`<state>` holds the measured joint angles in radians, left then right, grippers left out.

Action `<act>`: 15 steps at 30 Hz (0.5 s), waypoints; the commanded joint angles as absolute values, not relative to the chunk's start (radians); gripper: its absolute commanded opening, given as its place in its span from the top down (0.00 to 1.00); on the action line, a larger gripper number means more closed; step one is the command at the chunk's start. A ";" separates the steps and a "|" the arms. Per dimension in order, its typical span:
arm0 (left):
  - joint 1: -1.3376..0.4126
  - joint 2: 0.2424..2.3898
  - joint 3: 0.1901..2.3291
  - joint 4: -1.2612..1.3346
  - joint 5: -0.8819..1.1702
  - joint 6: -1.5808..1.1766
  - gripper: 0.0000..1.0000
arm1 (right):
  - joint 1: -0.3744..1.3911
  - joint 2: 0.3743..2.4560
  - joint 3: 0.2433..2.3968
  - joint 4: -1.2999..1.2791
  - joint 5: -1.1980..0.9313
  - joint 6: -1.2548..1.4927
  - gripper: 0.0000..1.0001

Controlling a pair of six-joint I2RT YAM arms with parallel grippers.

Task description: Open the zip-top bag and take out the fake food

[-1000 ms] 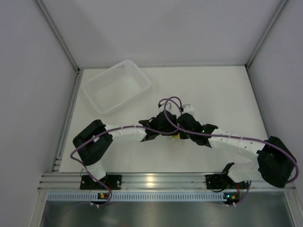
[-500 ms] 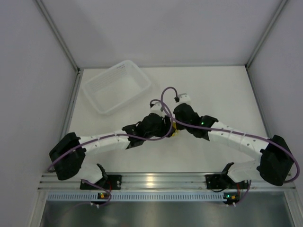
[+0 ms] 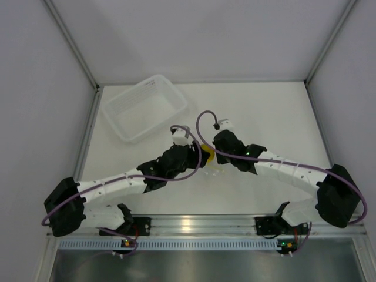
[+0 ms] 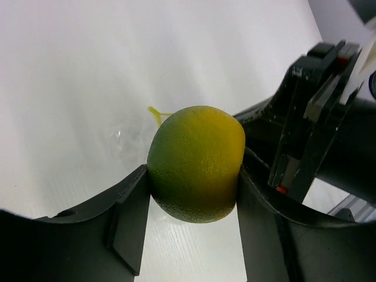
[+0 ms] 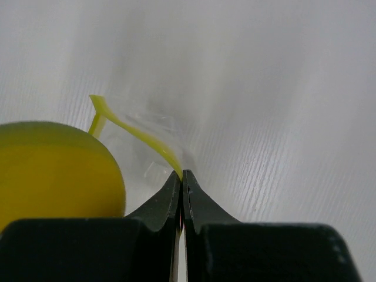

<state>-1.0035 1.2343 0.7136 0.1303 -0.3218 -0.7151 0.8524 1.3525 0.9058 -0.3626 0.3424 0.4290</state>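
Observation:
The fake food (image 4: 195,163) is a small round fruit, green on one side and yellow on the other. My left gripper (image 4: 191,202) is shut on it, one jaw on each side, above the table. It shows as a yellow spot in the top view (image 3: 205,150) and at the left of the right wrist view (image 5: 56,173). My right gripper (image 5: 181,174) is shut on the yellow zip strip of the clear zip-top bag (image 5: 138,138), which hangs crumpled beside the fruit. In the left wrist view only a bit of the bag (image 4: 132,132) shows behind the fruit.
A translucent white basket (image 3: 144,107) stands at the back left of the white table (image 3: 264,111). Both arms meet near the table's middle, the right gripper (image 3: 218,148) close beside the left gripper (image 3: 200,157). White walls enclose the table on three sides.
The left arm has stretched out and its gripper has swung left and back, with the fruit now showing yellow between the two grippers. The right gripper has shifted slightly back.

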 commanded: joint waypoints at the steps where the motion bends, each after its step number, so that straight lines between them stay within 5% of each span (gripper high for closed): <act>1: -1.008 1.187 0.703 0.199 -0.475 -0.752 1.00 | 0.845 1.299 0.870 -0.273 0.318 0.463 1.00; 8: -0.977 1.227 0.842 0.003 -0.649 -0.761 1.00 | 0.833 1.293 0.841 -0.245 0.356 0.486 1.00; 15: -0.714 1.264 0.962 -0.130 -0.539 -0.732 1.00 | 0.804 1.273 0.827 -0.253 0.365 0.479 1.00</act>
<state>-0.8249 1.2621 0.9096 -0.0635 -0.5606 -0.7517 0.8207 1.3182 0.8261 -0.3130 0.3405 0.4728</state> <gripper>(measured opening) 0.594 0.009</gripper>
